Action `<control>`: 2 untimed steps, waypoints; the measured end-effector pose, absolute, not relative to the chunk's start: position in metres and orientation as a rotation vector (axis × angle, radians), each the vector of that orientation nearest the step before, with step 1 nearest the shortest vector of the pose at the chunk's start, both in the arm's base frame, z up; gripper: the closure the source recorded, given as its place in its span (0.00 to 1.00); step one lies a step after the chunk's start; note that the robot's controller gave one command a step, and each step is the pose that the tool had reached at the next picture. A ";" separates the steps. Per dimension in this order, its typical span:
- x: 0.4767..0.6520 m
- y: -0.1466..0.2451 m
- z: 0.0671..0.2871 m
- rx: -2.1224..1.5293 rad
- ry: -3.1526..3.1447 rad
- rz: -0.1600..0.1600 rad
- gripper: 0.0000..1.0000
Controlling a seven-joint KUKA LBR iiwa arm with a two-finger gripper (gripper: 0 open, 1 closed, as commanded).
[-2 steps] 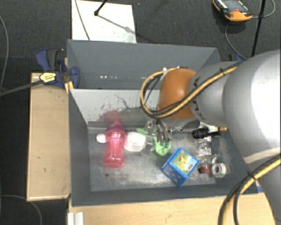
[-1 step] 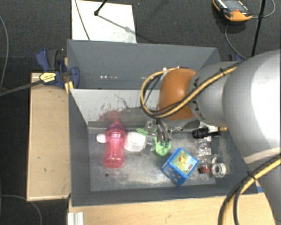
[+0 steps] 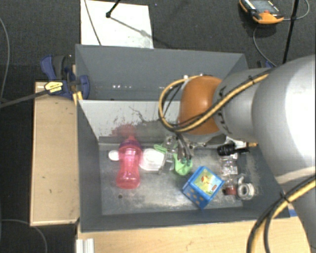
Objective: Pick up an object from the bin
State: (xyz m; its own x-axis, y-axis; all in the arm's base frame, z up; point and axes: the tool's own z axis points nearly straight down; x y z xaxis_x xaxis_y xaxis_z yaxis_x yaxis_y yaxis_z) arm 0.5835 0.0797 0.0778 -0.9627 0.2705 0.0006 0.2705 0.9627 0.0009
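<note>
Green plastic piece point(image 3: 181, 167) in grey bin point(image 3: 94, 163), just up-left of blue cube point(image 3: 202, 186); gripper point(image 3: 180, 154) right over it, how far open: cannot tell; pink bottle point(image 3: 128, 165), white cap point(image 3: 151, 159) farther left of cube.

A dark floor point(image 3: 29, 44) is being shown all around the scene. At twelve o'clock a white sheet point(image 3: 123, 24) is being left lying on it, at one o'clock an orange-and-black device point(image 3: 261, 11), and a thin black cable point(image 3: 19, 100) is being trailed across it at nine o'clock.
</note>
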 end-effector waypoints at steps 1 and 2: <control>0.582 0.079 0.099 -0.428 -3.106 0.002 1.00; 0.583 0.079 0.120 -0.429 -3.111 0.000 1.00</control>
